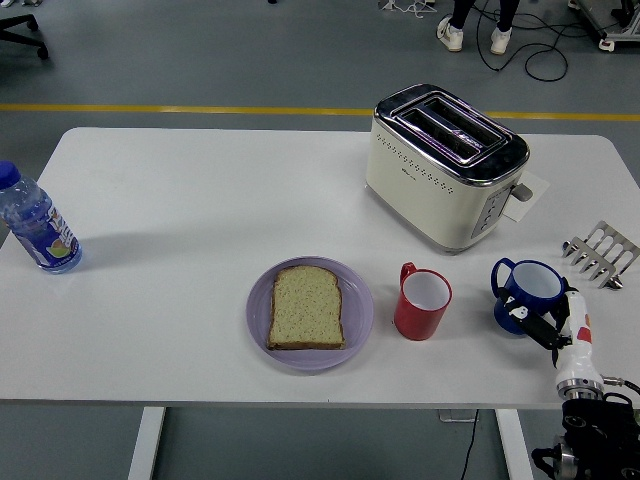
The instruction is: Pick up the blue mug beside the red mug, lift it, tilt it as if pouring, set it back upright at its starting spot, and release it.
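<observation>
The blue mug point(530, 287) stands upright on the white table point(200, 200), handle pointing left, to the right of the red mug point(421, 302). My right hand point(533, 322) comes up from the lower right corner. Its black fingers point(541, 327) are curled against the blue mug's near right side and hide part of its lower wall. The mug's base rests on the table. My left arm does not show.
A purple plate point(355, 325) with a slice of bread point(306, 307) lies left of the red mug. A cream toaster point(443, 167) stands behind the mugs. A metal toast rack point(601, 252) sits at the right edge and a water bottle point(37, 223) at the far left.
</observation>
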### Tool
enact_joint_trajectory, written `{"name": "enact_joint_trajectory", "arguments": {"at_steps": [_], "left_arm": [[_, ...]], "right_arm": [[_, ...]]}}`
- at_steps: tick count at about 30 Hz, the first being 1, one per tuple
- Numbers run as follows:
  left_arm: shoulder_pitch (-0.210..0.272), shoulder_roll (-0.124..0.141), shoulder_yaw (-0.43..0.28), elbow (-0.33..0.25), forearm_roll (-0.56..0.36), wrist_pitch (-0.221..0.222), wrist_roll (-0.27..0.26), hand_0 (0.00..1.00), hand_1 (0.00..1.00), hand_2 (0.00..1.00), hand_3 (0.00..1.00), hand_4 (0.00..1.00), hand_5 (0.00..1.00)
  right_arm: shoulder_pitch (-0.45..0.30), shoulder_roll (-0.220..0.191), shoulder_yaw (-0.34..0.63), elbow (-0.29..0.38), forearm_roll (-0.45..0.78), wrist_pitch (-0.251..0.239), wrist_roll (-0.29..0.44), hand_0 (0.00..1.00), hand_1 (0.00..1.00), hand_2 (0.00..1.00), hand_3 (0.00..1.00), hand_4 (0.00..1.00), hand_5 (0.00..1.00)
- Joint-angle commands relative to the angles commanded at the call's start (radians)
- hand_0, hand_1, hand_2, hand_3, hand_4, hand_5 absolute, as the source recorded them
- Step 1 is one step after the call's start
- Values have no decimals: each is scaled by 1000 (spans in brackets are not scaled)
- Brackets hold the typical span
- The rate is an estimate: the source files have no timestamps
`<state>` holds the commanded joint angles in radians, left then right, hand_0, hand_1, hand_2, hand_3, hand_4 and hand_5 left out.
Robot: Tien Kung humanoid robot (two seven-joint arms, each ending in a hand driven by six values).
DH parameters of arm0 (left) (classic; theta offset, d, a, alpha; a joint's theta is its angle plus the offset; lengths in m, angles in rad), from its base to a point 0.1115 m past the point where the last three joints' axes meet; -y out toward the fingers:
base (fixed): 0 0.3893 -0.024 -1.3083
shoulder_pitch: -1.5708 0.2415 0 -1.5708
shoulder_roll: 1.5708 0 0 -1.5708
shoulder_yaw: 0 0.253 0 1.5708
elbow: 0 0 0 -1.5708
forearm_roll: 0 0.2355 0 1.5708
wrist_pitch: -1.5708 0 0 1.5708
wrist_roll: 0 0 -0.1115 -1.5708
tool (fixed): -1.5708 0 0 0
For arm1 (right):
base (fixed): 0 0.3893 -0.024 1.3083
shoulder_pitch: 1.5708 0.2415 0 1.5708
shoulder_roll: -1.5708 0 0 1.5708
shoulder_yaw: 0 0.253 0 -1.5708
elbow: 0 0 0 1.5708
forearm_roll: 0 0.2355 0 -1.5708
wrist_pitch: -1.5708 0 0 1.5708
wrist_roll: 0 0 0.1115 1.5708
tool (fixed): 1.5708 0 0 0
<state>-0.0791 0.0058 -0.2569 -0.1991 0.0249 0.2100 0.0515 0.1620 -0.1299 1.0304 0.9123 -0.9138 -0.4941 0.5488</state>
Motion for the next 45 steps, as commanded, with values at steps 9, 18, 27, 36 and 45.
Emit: {"name": "enact_joint_trajectory", "arguments": {"at_steps": [9, 18, 27, 36, 45], "left_arm": [[5, 0, 9, 1, -1, -1, 0, 634, 644, 653, 506, 240, 854], [7, 1, 14, 1, -3, -1, 0, 634, 644, 653, 506, 241, 855], [3, 1, 7, 0, -1, -1, 0, 634, 644, 653, 505, 241, 855], [-1, 2, 0, 0, 2, 0, 0, 634, 642, 653, 505, 240, 856], [-2, 2, -3, 0, 2, 0, 0, 634, 644, 653, 505, 240, 856]], "right_arm": [[-1, -1, -9, -11, -9, 11, -11, 632, 498, 648, 882, 886, 124], [-1, 0, -6, -18, -30, 6, -24, 689, 534, 691, 933, 894, 112], [2, 2, 1, -17, -62, 14, -22, 709, 554, 742, 960, 920, 106], [5, 3, 8, -20, -100, 26, -42, 891, 700, 875, 998, 952, 141], [2, 3, 25, -15, -116, 30, -42, 945, 795, 939, 998, 947, 134]]}}
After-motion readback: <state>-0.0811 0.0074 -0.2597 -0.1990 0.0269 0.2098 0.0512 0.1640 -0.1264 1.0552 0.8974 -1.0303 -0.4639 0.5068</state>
